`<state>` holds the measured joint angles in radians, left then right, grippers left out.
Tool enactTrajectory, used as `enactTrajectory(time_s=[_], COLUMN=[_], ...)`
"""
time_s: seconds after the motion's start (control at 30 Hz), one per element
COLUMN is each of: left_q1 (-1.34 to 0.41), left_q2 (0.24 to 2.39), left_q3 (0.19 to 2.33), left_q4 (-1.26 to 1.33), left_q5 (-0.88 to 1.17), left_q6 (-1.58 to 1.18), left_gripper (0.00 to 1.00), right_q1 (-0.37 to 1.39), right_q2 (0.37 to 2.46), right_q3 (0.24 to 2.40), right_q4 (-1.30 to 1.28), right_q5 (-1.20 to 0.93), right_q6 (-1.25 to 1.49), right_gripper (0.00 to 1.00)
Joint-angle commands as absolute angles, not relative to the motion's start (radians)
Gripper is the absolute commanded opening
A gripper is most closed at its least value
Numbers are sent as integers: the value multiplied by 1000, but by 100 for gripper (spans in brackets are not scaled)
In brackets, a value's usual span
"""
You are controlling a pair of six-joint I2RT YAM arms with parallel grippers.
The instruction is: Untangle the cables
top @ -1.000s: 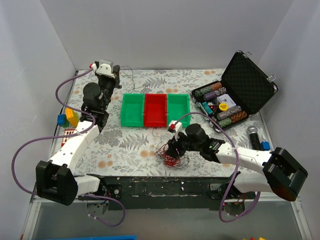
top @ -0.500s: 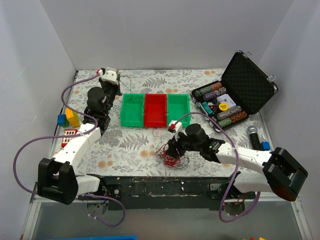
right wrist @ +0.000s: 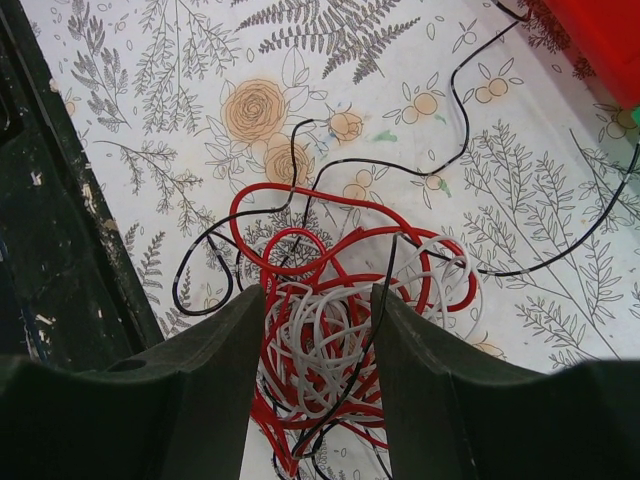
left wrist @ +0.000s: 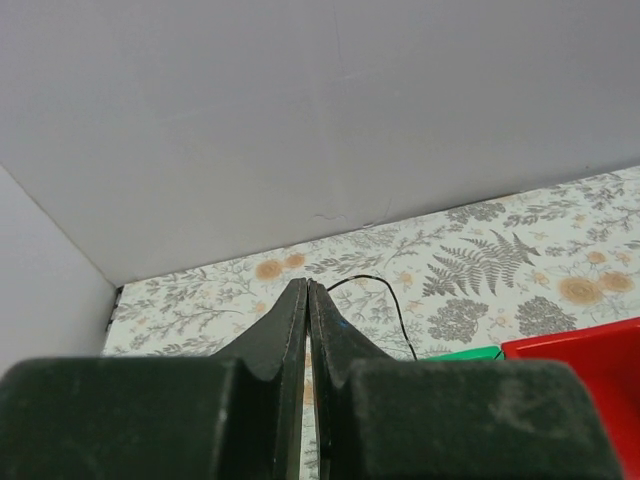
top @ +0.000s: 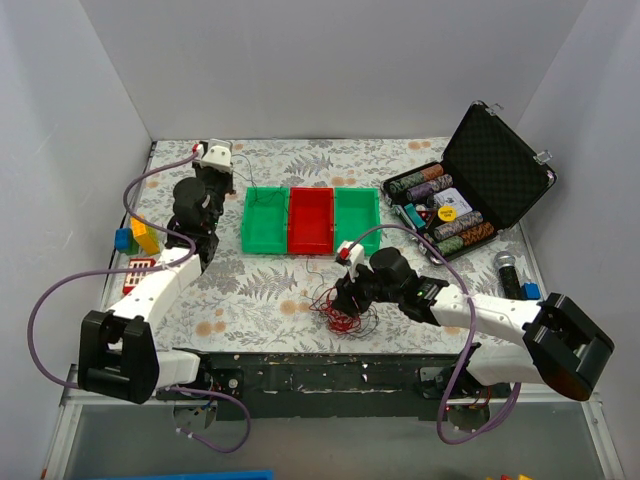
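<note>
Far left edge of the worktop (top: 250, 290): yellow and blue toy blocks (top: 138, 236).

Left arm (top: 160, 280) reaches to the far left corner, by the back wall. Left jaws pressed flat together. A hair-fine black wire (left wrist: 365, 278) comes out at their tips and arcs through the air down toward the nearest green bin (top: 264, 222).

Centre: three open bins in a row, green, red bin (top: 309, 220), green (top: 356, 215), side by side and touching.

Near edge, in front of the bins: the cables (right wrist: 330, 330) lie in a clump of red, white and black loops on the worktop. Loose black strands trail from it toward the bins. Right arm (top: 470, 310) lies low along the near edge. Right jaws stand part-way open, one finger (right wrist: 215, 350) on each side of the clump, with white and red loops in the gap. Contact with the wires: cannot tell.

Right: open black case (top: 500, 160) holding rows of poker chips (top: 440, 205). A microphone (top: 508, 268) lies just in front of it.
</note>
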<state>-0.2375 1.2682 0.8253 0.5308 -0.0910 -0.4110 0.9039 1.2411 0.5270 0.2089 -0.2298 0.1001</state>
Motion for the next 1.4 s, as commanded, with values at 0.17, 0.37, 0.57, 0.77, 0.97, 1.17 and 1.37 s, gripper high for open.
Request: enactTrajectory(time_s=[0.17,0.37,0.57,0.77,0.97,1.17,1.37], left_q1=[-218,-218,-229,-261,-287,-302,-305], left_q2=[1206,1216,1265,1380,1500,1591,1646], left_q3=[787,767,775,761,773,762,762], left_q4=[479,448,396,426,483,517,528], left_q5=[-2,53,196,230,212,219,227], left_q6=[-397,-380,-437,-410,-339,-270,-252], left_gripper=[0,0,0,0,0,0,0], right_q1=[910,910,910,908,908,908,907], right_q2=[1261,1259,1272,1232,1204,1209,1209], right_q3=[549,549,561,542,532,534,535], right_q4=[219,219,215,222,210,212,207], right_q5=[-233,-230,-233,-216,-193,-172,-161], right_q6=[89,91,91,97,94,92,80], right_gripper=[54,54,53,53,53,53,54])
